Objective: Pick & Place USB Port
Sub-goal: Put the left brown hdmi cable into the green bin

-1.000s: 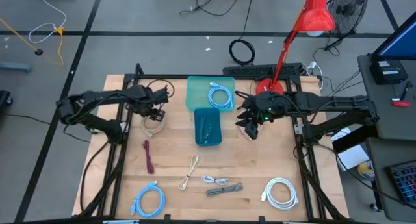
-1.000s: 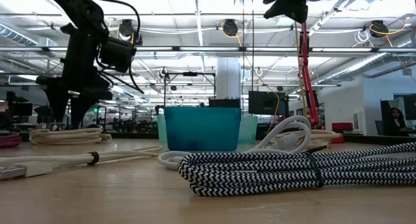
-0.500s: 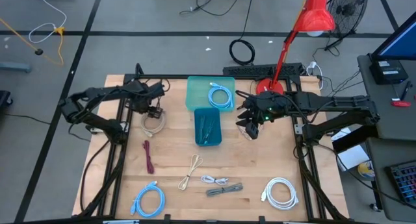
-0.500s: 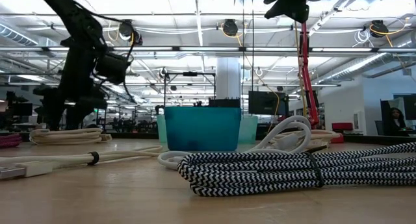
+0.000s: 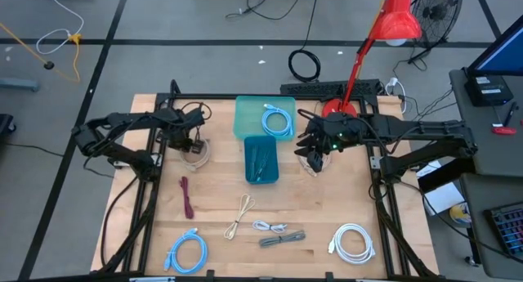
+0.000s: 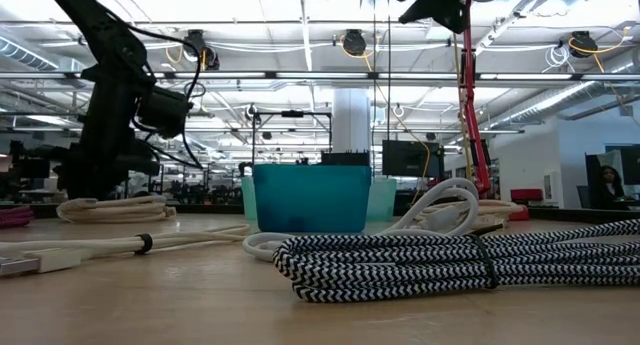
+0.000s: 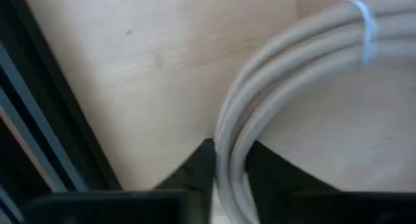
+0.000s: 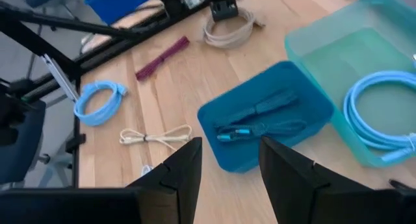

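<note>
The left gripper (image 5: pixel 193 145) covers much of the beige cable coil (image 5: pixel 196 154), which lies on the worktop (image 5: pixel 221 196) left of the dark blue bin (image 5: pixel 261 159); its fingers (image 7: pixel 198 169) straddle the strands, parted. The right gripper (image 5: pixel 315 158) hovers right of the bin, empty, its fingers spread.

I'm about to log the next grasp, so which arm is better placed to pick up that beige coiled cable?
Left. The left gripper is down at the beige coiled cable, its fingers straddling the strands. The right gripper hangs open, high beside the dark blue bin.
</note>
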`<state>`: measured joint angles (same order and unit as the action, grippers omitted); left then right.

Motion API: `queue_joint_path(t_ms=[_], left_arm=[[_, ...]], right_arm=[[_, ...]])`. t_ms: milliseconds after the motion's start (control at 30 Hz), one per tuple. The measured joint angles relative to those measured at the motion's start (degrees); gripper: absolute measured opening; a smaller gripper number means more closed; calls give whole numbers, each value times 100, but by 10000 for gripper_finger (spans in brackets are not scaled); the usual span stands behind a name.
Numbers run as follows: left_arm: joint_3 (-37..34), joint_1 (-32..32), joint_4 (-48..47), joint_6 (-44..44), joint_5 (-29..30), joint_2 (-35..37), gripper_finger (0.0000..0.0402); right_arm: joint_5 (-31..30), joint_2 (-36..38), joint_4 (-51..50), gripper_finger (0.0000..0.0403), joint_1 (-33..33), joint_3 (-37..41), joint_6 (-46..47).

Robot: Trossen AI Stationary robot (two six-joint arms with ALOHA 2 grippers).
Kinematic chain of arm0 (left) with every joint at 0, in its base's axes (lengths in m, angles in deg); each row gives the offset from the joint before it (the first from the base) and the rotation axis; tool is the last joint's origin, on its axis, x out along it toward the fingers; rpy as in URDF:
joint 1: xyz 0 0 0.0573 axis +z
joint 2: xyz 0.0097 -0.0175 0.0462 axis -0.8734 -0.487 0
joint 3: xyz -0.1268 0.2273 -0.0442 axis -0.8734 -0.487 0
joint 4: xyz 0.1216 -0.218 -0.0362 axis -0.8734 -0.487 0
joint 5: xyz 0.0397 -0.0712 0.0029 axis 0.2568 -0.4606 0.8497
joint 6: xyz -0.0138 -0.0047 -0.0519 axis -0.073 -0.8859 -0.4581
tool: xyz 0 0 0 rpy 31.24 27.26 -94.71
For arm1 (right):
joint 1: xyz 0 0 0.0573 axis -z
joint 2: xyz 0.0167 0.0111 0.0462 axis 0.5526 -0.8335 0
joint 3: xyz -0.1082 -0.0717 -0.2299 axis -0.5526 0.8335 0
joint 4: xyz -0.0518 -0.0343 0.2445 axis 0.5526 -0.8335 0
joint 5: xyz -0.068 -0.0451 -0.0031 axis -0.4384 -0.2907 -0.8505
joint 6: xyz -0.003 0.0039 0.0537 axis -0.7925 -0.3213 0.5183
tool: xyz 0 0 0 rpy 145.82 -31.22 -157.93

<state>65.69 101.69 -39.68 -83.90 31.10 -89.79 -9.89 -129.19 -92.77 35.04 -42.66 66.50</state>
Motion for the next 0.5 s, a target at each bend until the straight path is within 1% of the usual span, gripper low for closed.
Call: queue_joint_path(t_ms=[33, 167, 267, 433, 500], left_arm=[[-3, -21, 22, -44, -29, 2, 41], [66, -45, -11, -321, -27, -2, 38], [257, -47, -391, -363, -33, -14, 38], [952, -47, -948, -408, 43, 240, 38], [1362, -47, -1042, -457, 121, 353, 38]], right_arm=[[9, 0, 52, 141, 7, 0, 3], [14, 0, 54, 141, 9, 0, 26], [17, 0, 52, 141, 9, 0, 26], [34, -2, 48, 141, 9, 0, 17], [35, -2, 48, 141, 9, 0, -4]])
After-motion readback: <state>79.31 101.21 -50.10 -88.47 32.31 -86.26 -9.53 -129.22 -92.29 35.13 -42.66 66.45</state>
